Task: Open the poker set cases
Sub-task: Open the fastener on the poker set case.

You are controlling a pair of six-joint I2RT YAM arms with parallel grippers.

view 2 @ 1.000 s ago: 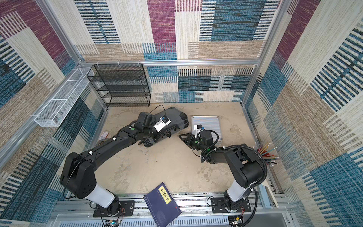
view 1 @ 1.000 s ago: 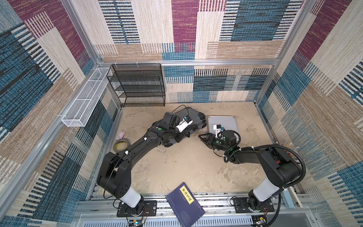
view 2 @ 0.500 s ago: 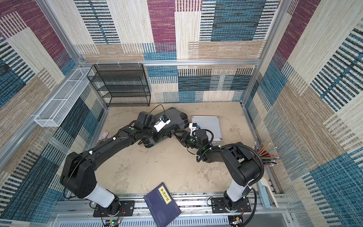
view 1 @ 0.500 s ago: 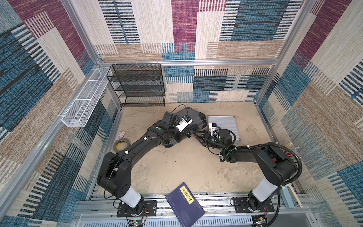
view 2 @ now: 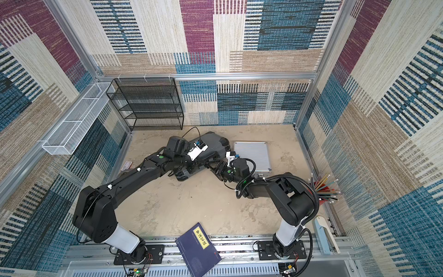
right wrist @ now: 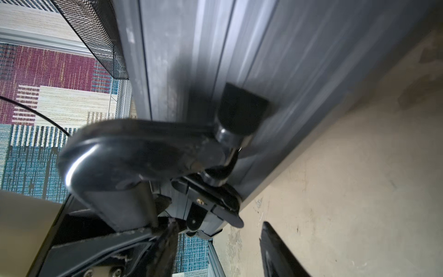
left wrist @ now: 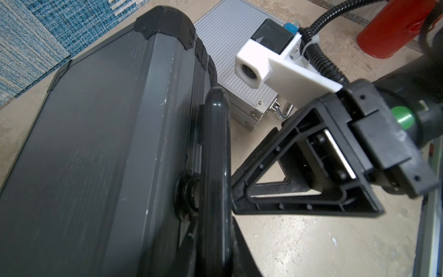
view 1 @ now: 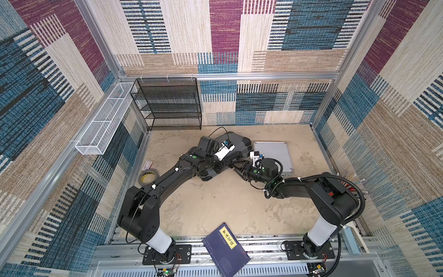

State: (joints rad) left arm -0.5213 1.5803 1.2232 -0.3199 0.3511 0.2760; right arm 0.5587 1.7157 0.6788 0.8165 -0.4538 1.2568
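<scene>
Left pincer [left wrist: 213, 251] clamps the handle [left wrist: 215, 148] of the dark case [left wrist: 96, 144], right pincer [left wrist: 256, 165] gapes alongside; neither it nor the silver case [left wrist: 230, 48] is open.

Dark case [view 1: 240, 144] beside silver case [view 1: 273, 153]

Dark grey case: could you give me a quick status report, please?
Left gripper shut on the handle of the dark grey case. Right gripper open, tips beside the handle. Lid shut. Silver case close beside, closed.
</scene>
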